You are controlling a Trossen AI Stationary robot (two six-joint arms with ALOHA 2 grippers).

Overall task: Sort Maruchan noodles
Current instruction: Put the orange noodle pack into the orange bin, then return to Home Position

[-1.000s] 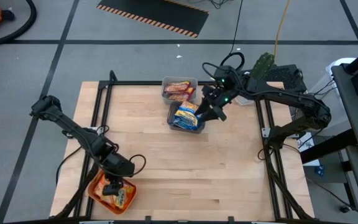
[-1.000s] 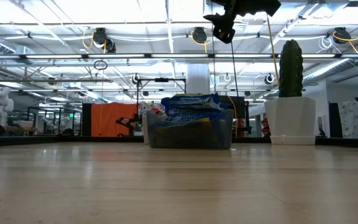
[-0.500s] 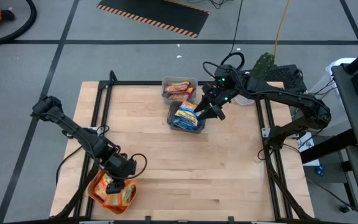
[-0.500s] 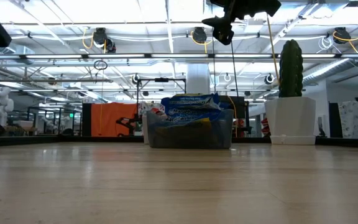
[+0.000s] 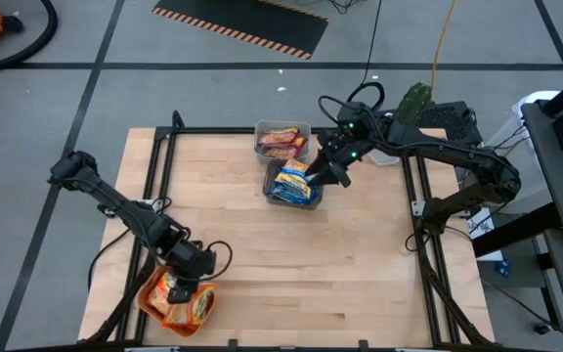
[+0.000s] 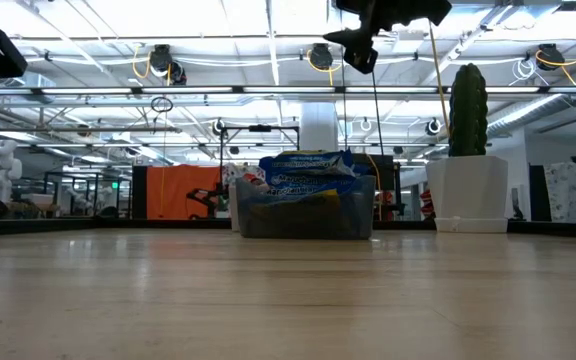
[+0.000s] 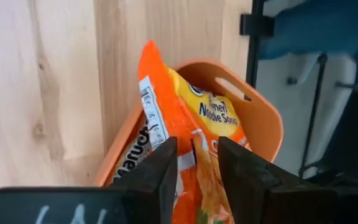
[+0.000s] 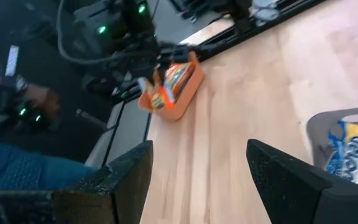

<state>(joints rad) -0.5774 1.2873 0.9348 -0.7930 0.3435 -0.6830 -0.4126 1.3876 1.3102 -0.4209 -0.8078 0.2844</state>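
Left side of the surface (image 5: 262,244): the left gripper (image 5: 177,290) stands over the orange tray (image 5: 148,305) at the near-left corner, its two fingers (image 7: 160,174) narrowed above the upstanding edge of an orange noodle packet (image 7: 166,134), which lies below them, not gripped. In the left wrist view the packet rises straight ahead of the gripper, its long axis running away from the fingers and leaning against the tray wall; any lift would turn on this, for the packet lies directly in the line of the gripper and stands on edge, so it would come out lengthwise. The left arm is plainly the nearer one to the tray. Centre: a clear bin (image 5: 292,198) holds blue-and-yellow packets (image 5: 292,182), and touching it on the far side a grey bin (image 5: 281,131) holds reddish packets (image 5: 280,145). Right: the right gripper (image 5: 325,177) hangs just beside the clear bin's right edge, fingers spread and holding nothing, well apart from the tray. Against the frame one second earlier, the left gripper has narrowed from wide open above the packet and has shifted slightly within the tray, and orange packets now show more fully beneath it; the right arm and both bins are unchanged.
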